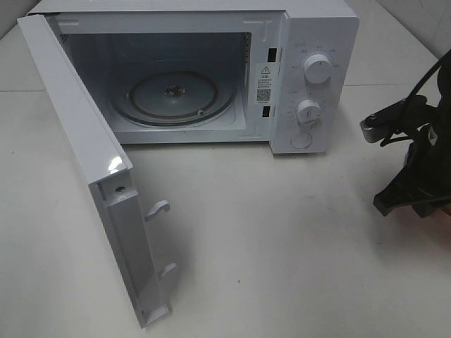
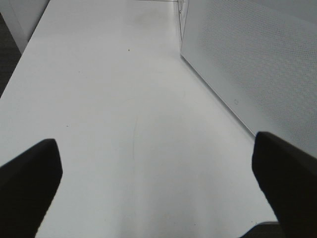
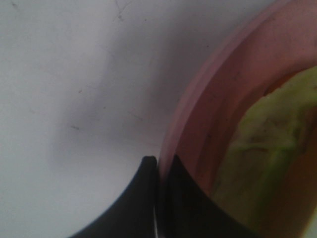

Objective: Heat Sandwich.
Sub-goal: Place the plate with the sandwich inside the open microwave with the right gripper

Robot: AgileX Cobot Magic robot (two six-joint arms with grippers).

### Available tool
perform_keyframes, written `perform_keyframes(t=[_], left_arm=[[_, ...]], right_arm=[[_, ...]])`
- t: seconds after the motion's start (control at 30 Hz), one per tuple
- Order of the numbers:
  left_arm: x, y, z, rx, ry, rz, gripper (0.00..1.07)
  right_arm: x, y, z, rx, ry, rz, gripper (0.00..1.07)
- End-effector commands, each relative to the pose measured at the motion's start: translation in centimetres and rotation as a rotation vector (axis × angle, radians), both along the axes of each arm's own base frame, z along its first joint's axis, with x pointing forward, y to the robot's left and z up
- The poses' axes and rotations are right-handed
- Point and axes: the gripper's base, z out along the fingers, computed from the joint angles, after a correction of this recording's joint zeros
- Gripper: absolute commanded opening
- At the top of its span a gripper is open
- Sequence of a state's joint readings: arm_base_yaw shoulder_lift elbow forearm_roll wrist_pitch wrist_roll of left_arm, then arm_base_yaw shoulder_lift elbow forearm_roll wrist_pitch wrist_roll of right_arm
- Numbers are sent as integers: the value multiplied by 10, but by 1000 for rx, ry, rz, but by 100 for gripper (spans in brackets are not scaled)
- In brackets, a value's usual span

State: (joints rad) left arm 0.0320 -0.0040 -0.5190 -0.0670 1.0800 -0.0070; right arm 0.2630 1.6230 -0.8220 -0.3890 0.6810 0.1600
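The sandwich (image 3: 270,144), showing pale green filling, lies on a round pink plate (image 3: 198,114) in the right wrist view. My right gripper (image 3: 157,161) is shut on that plate's rim, one finger outside it and one inside. From above, the right arm (image 1: 412,183) sits at the table's right edge, right of the microwave; only a sliver of the plate is in frame there. My left gripper (image 2: 156,166) is open with nothing between its fingers, low over the bare table beside the microwave door (image 2: 247,64).
The white microwave (image 1: 313,35) stands at the back. Its door (image 1: 84,162) swings out to the front left. The glass turntable (image 1: 173,98) inside carries nothing. Two knobs (image 1: 317,69) and a button are on its right panel.
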Motion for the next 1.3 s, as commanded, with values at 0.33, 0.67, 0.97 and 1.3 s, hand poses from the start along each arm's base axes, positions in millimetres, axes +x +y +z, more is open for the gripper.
perform_keyframes(t=[0.33,0.67,0.97,1.3], left_arm=[[-2,0,0,-1,-24,4,100],[-2,0,0,-1,-24,4,100],[-2,0,0,-1,-24,4,100],[-2,0,0,-1,-24,4,100]], right_arm=[[-37,15,20,-17,-31,107,0],[-59,39,31,-12,-39,242,0],[-76,61,40,-10,-52,391,0],[-94,77,49,-31,-51,588,0]])
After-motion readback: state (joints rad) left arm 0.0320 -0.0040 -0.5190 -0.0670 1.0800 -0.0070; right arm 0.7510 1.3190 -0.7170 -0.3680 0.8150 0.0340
